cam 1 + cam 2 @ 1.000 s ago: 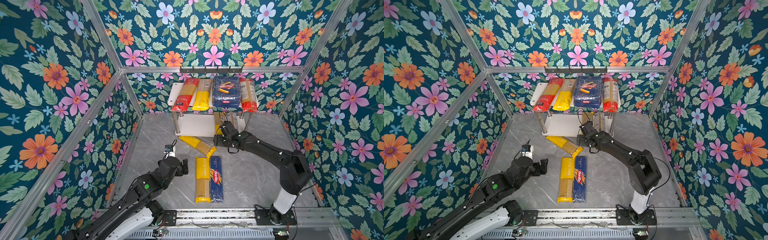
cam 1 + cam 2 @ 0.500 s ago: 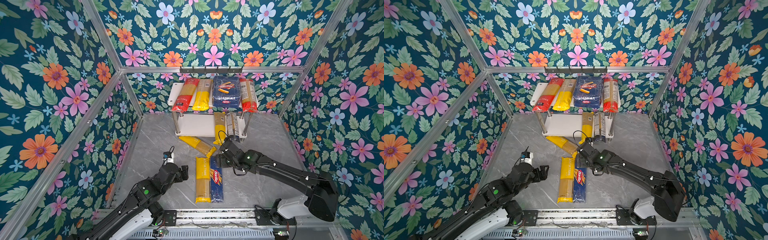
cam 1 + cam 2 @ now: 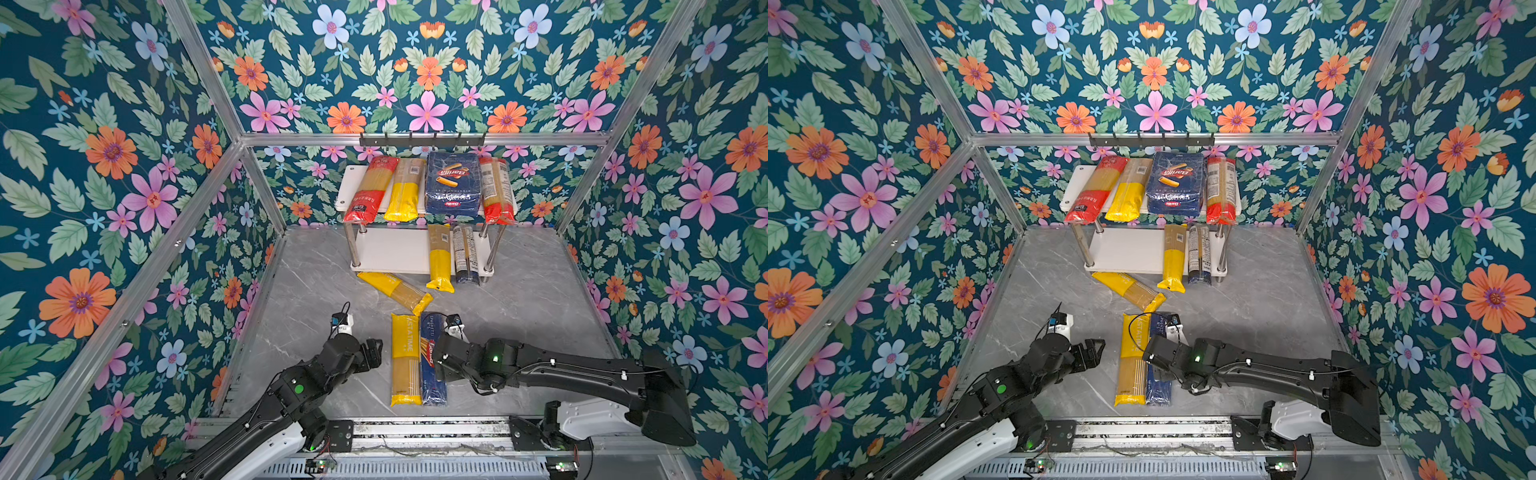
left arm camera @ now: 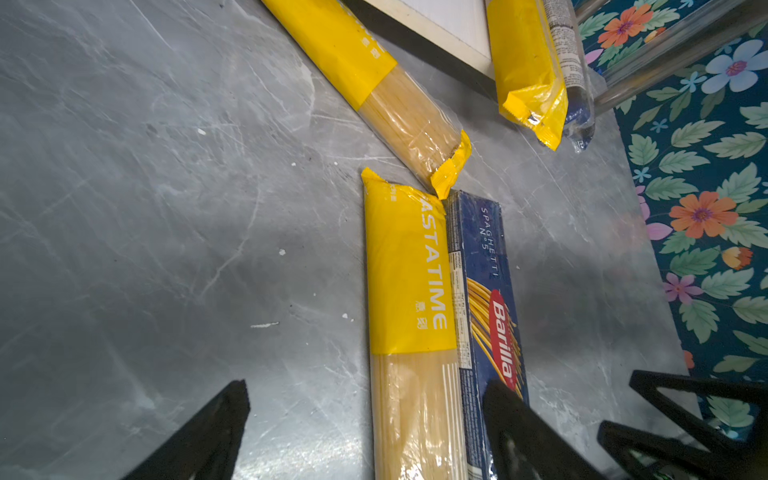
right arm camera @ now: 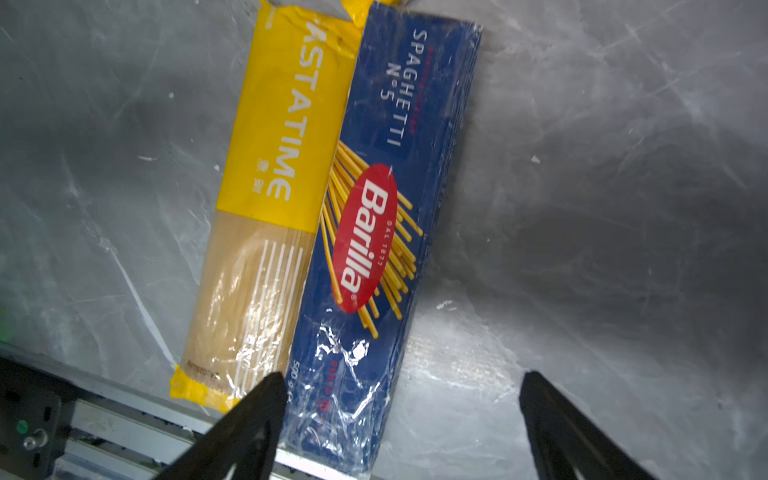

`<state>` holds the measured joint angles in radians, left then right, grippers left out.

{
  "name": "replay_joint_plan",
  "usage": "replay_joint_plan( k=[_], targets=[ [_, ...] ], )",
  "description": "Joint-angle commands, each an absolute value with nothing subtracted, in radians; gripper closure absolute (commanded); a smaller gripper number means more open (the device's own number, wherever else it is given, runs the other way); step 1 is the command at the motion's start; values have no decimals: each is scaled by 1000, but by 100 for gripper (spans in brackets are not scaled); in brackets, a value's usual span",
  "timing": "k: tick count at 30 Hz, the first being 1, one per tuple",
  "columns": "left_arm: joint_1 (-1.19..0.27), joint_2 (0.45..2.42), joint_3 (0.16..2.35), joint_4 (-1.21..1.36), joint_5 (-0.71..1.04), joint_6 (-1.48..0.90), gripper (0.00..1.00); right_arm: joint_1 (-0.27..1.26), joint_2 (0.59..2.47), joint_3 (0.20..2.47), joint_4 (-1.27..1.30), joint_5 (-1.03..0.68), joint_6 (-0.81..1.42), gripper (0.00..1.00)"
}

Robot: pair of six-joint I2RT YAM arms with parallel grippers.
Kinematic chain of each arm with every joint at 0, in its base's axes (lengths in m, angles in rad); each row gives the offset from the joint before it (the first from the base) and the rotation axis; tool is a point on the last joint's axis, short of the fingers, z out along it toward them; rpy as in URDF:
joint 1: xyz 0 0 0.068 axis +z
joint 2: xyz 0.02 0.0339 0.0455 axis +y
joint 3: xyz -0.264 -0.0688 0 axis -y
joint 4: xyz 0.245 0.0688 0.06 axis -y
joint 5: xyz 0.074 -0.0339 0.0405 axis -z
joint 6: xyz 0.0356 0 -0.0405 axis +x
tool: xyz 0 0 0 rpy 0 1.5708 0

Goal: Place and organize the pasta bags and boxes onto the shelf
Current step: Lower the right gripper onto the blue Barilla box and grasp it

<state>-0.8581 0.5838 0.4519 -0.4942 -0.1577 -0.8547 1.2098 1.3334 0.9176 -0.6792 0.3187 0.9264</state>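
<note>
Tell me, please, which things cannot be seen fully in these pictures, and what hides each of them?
- Narrow blue Barilla spaghetti box: in a top view the right arm covers its middle.
- Clear spaghetti bag with dark ends, on the white lower shelf board: far end hidden under the upper board, both top views.
- Yellow PASTATIME spaghetti bag: clear end cut off by the left wrist view's edge.

Film-wrapped glossy spaghetti box point(image 5: 374, 232), crinkly clear-plastic bag point(image 5: 249, 291), marbled grey tabletop point(image 5: 602, 208) (smooth, faintly scuffed), polished metal shelf posts point(image 3: 351, 245).
</note>
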Motion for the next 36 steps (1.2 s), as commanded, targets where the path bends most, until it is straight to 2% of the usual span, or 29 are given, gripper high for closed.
replay_joint_plan(
  k=[1, 15, 26, 36],
  targets=[
    [-869, 587, 437, -432, -132, -876, 10, 1240, 1351, 906, -681, 322, 1015, 11],
    [-907, 656, 432, -379, -137, -869, 10, 1278, 1388, 845, -543, 224, 1071, 11],
    [-907, 667, 477, -431, -181, -833, 9, 1327, 1552, 891, -533, 210, 1119, 11],
    [-907, 632, 474, -460, -202, -840, 9, 1327, 1589, 884, -552, 218, 1138, 11]
  ],
)
